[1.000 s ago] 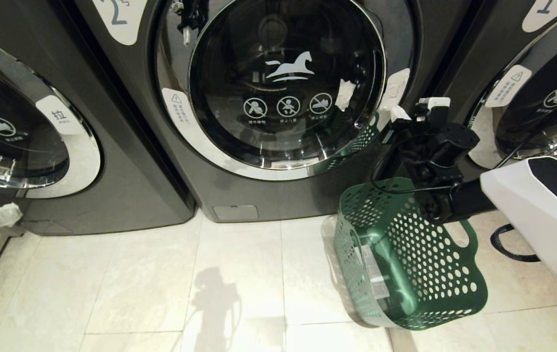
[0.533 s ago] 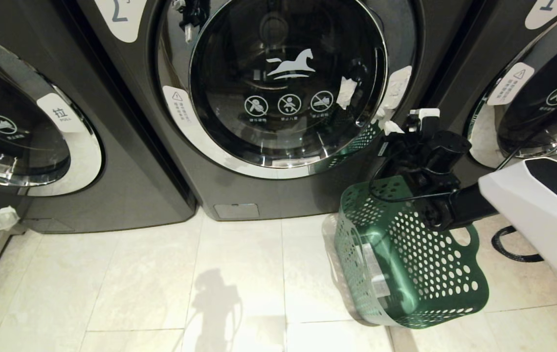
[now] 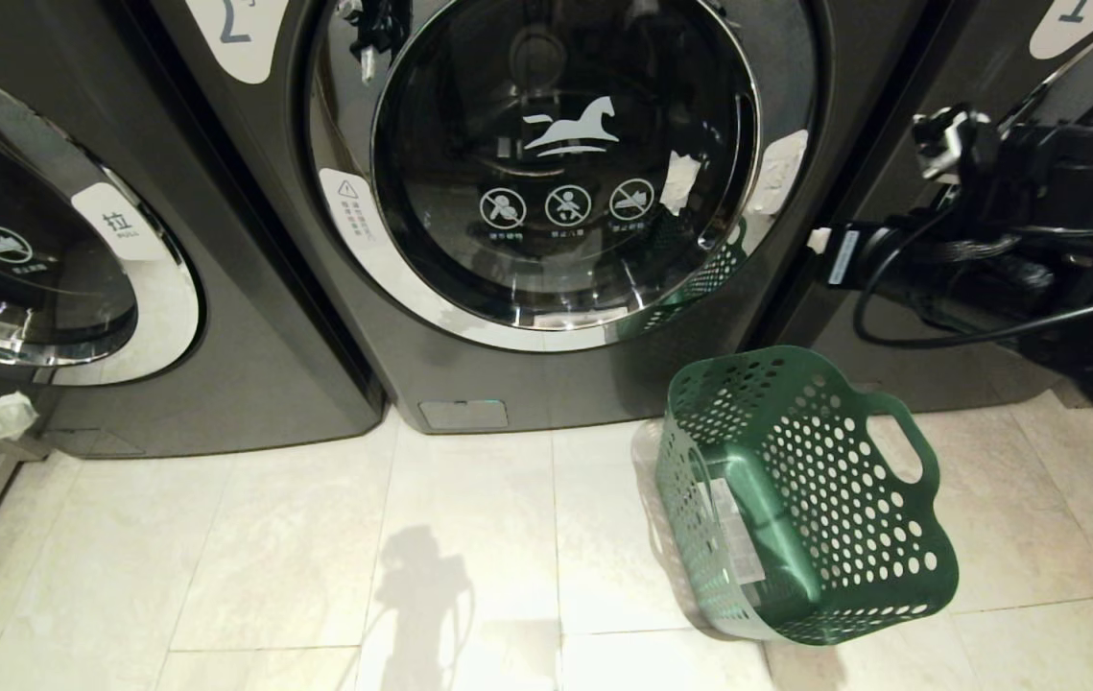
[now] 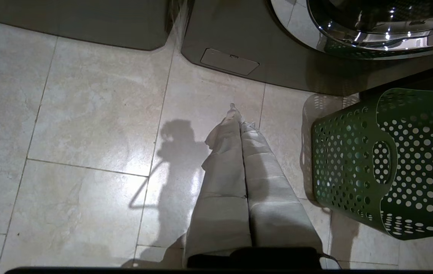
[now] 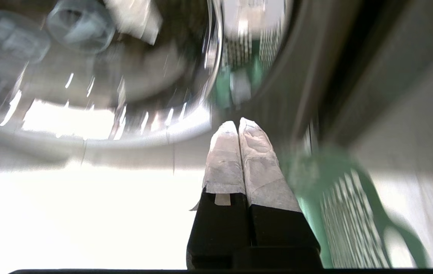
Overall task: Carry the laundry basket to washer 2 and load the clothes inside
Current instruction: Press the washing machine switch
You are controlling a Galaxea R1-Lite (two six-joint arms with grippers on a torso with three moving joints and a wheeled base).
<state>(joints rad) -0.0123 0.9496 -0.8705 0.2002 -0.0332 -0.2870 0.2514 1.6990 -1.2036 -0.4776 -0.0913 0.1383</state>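
Observation:
The green laundry basket stands upright on the floor tiles, just right of washer 2, whose round glass door is closed. It also shows in the left wrist view as the basket. I see no clothes in any view, and the basket's inside looks bare. My right arm is raised at the right, above the basket and clear of it. The right gripper is shut and empty, pointing at the door's chrome ring. My left gripper hangs shut and empty over the floor, left of the basket.
A like machine labelled 1 stands to the right and a third machine to the left. Pale floor tiles lie in front of them. A black cable loops from my right arm.
My right arm has swung up and to the right, away from above the basket. The basket and the left gripper have stayed where they were.

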